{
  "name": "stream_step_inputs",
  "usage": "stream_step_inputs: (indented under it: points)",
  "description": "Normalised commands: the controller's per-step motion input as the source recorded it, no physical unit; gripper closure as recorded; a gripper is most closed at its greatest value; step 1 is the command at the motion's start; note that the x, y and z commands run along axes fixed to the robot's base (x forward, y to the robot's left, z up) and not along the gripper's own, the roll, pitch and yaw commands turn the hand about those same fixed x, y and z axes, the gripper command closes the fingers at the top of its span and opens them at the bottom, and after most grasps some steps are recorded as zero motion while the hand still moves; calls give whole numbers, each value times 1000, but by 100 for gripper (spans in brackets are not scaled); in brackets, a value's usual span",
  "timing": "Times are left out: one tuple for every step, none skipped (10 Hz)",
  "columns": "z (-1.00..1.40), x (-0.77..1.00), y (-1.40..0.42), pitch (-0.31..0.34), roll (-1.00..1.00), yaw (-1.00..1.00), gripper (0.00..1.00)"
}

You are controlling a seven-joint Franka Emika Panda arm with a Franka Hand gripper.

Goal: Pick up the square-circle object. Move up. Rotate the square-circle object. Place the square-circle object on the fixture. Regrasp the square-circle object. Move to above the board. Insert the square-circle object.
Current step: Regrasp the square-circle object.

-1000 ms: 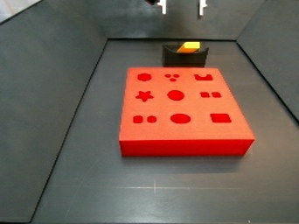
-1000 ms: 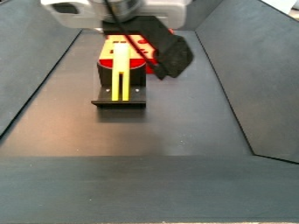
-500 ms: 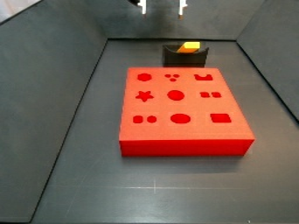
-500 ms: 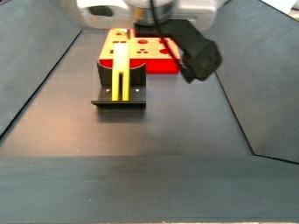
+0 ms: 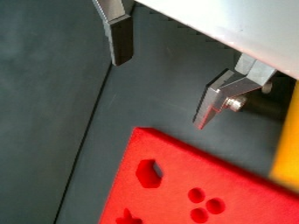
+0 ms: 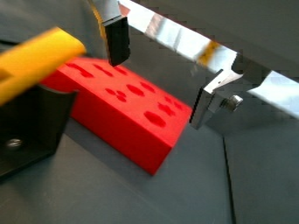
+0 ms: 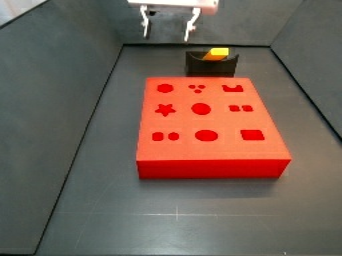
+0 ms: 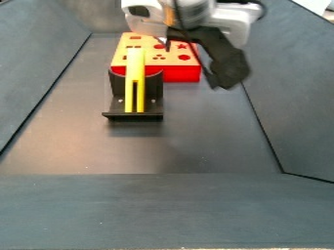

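The square-circle object (image 8: 136, 82), a slim yellow-orange peg, lies along the top of the dark fixture (image 8: 133, 102); in a side view only its end (image 7: 215, 52) shows on the fixture (image 7: 214, 66). The red board (image 7: 207, 126) lies flat beside it. My gripper (image 7: 171, 30) hangs open and empty in the air, off to the side of the fixture and past the board's far edge. In both wrist views the gripper (image 5: 163, 74) (image 6: 162, 74) has nothing between its fingers; the peg (image 6: 41, 61) and the board (image 6: 122, 101) lie off to one side.
Dark sloping walls (image 7: 54, 90) close in the black floor (image 7: 160, 215) on both sides. A dark part of the wrist (image 8: 226, 64) hangs over the floor beside the board.
The open gripper has moved sideways away from above the fixture and come down a little. The peg stays on the fixture.
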Motion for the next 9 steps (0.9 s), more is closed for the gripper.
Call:
stream_step_inputs:
  points:
    - [-154, -44, -601, -84, 785, -1000, 0]
    - [-55, -41, -296, -123, 780, -1000, 0]
    - [-15, -48, -102, -151, 774, -1000, 0]
    - [-3, -46, -52, -170, 767, -1000, 0]
    - [-6, -34, -49, -205, 758, -1000, 0]
    - [2, -36, -34, -229, 751, -1000, 0]
    - [11, -44, -22, -263, 741, -1000, 0]
    - [7, -48, -14, -277, 734, -1000, 0]
    - [5, -52, -15, -305, 721, -1000, 0]
